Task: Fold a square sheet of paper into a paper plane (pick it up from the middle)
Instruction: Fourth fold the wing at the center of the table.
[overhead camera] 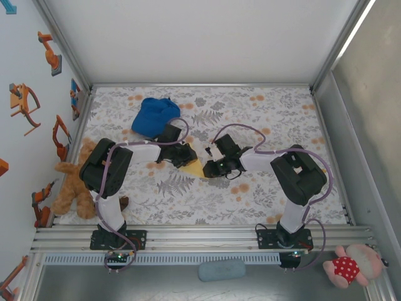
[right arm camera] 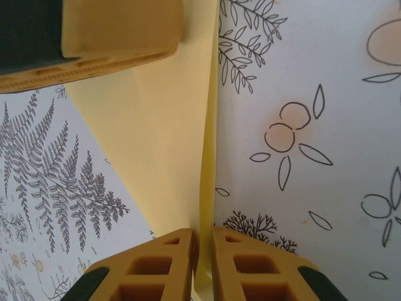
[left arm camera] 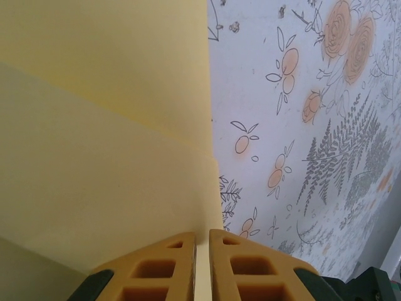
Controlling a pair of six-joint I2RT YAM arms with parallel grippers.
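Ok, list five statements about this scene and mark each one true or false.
1. The left gripper has its fingers shut on the yellow paper. True.
2. The right gripper is open, away from the paper. False: its fingers are also shut on the paper's edge.
3. The blue cap lies on top of the paper. False: it lies apart from it, farther back on the table.
4. A brown teddy bear lies at the table's left edge. True.
5. The paper is a flat, unfolded sheet. False: it shows overlapping folded layers.
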